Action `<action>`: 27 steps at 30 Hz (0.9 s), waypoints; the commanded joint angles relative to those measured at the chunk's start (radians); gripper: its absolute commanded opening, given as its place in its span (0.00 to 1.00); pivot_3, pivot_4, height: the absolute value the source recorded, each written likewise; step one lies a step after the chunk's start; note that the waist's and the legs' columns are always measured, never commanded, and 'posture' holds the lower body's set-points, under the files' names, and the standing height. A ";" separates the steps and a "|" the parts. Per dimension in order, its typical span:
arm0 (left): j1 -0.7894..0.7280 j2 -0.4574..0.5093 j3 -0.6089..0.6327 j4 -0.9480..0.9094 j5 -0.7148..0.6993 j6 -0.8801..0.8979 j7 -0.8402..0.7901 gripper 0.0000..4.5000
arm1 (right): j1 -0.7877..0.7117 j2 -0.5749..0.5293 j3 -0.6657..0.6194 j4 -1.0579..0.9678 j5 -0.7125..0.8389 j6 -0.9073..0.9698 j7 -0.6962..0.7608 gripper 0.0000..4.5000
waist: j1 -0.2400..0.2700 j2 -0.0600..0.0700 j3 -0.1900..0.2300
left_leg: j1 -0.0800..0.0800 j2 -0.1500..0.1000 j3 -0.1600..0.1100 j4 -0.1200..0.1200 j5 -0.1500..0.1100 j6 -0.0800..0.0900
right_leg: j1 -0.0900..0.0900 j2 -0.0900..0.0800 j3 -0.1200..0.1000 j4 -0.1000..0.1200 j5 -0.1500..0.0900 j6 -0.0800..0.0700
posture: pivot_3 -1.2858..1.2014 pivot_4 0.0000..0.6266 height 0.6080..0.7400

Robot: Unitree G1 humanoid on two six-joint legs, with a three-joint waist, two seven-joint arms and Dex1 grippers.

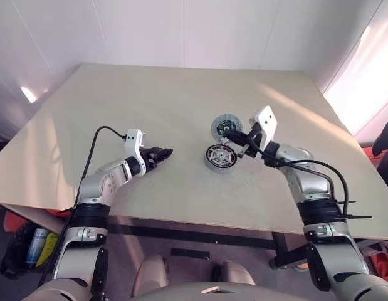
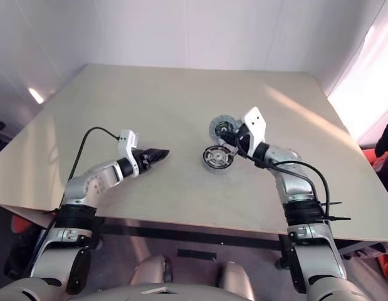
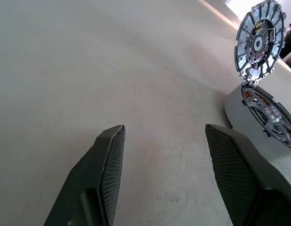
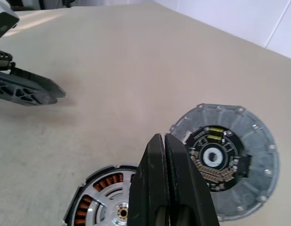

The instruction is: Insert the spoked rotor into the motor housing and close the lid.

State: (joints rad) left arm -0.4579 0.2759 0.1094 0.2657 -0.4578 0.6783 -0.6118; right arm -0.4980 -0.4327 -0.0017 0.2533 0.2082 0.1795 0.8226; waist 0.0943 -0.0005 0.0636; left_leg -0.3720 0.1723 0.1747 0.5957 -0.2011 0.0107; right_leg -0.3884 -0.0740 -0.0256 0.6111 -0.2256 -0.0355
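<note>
A: Right pincer (image 4: 165, 141) — we see its fingers pressed together, holding nothing, above the motor housing (image 1: 220, 157).
B: Left pincer (image 1: 161, 154)?
A: Fingers apart, empty, well left of the parts.
B: Rotor?
A: We see the spoked rotor (image 4: 118, 209) seated inside the housing on the worktop (image 1: 181, 106); lid (image 4: 227, 160) just beside it.

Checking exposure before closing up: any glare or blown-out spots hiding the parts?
Left eye view: bright patches on the table, none on the motor housing. Left wrist view: washed-out corner beside the lid, fins still readable. Right wrist view: evenly lit.
</note>
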 commanded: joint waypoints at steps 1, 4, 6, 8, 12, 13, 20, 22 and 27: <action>-0.020 0.003 0.002 -0.014 -0.003 -0.016 -0.012 0.64 | -0.002 -0.063 0.008 0.037 -0.068 -0.051 -0.014 0.01 | 0.002 0.000 0.000 | 0.000 0.000 0.000 0.000 0.000 0.000 | 0.000 0.000 0.000 0.000 0.000 0.000 | 0.52 0.00 1.00; -0.018 0.002 0.003 -0.009 -0.002 -0.020 -0.015 0.64 | -0.002 -0.115 0.026 0.110 -0.137 -0.097 -0.035 0.01 | 0.002 0.000 0.000 | 0.000 0.000 0.000 0.000 0.000 0.000 | 0.000 0.000 0.000 -0.001 0.000 0.000 | 0.52 0.00 1.00; -0.015 0.002 0.004 -0.007 -0.002 -0.022 -0.015 0.64 | -0.007 -0.142 0.031 0.147 -0.165 -0.118 -0.042 0.01 | 0.001 0.000 0.000 | 0.000 0.000 0.000 0.000 0.000 0.000 | 0.000 0.000 0.000 -0.001 0.000 0.000 | 0.52 0.00 1.00; -0.010 0.000 0.004 -0.012 -0.003 -0.021 -0.013 0.64 | -0.009 -0.159 0.037 0.173 -0.188 -0.138 -0.046 0.01 | -0.001 0.000 0.000 | 0.000 0.000 0.000 0.000 0.000 0.000 | 0.000 0.000 0.000 -0.001 0.000 0.000 | 0.52 0.00 1.00; -0.009 -0.002 0.002 -0.013 -0.002 -0.018 -0.013 0.64 | -0.013 -0.164 0.047 0.201 -0.214 -0.165 -0.045 0.01 | -0.003 0.000 0.000 | 0.000 0.000 0.000 0.000 0.000 0.001 | -0.001 0.000 0.000 -0.001 0.000 0.000 | 0.52 0.00 1.00; -0.013 -0.002 0.003 -0.010 -0.002 -0.018 -0.012 0.64 | -0.016 -0.162 0.048 0.205 -0.217 -0.169 -0.045 0.01 | -0.003 0.000 0.000 | -0.001 0.000 0.000 0.000 0.000 0.001 | -0.001 0.000 0.000 -0.001 0.000 0.000 | 0.52 0.00 1.00; -0.018 -0.002 0.001 -0.007 0.000 -0.021 -0.014 0.64 | -0.015 -0.164 0.071 0.196 -0.226 -0.175 -0.007 0.01 | -0.001 0.000 0.000 | -0.001 0.000 0.000 0.000 -0.001 0.001 | 0.000 0.000 0.000 -0.001 0.000 0.000 | 0.52 0.00 1.00; -0.019 0.001 0.003 -0.005 0.000 -0.021 -0.014 0.64 | -0.013 -0.169 0.076 0.195 -0.230 -0.178 0.002 0.01 | -0.001 0.000 0.000 | -0.001 0.000 0.000 0.000 -0.001 0.001 | 0.000 0.000 0.000 -0.001 0.000 0.000 | 0.52 0.00 1.00; -0.016 0.005 0.008 -0.012 -0.001 -0.022 -0.013 0.64 | -0.016 -0.182 0.090 0.201 -0.245 -0.189 0.012 0.01 | -0.001 0.000 0.000 | -0.001 0.000 0.000 0.000 -0.001 0.001 | 0.000 0.000 0.000 -0.001 0.000 0.000 | 0.52 0.00 1.00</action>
State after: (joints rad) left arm -0.4570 0.2726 0.1098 0.2742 -0.4571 0.6732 -0.6184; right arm -0.4952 -0.5936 0.0927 0.4705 -0.0316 0.0174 0.8310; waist 0.0934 -0.0005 0.0636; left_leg -0.3726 0.1721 0.1749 0.5960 -0.2017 0.0120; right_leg -0.3885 -0.0741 -0.0258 0.6101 -0.2255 -0.0356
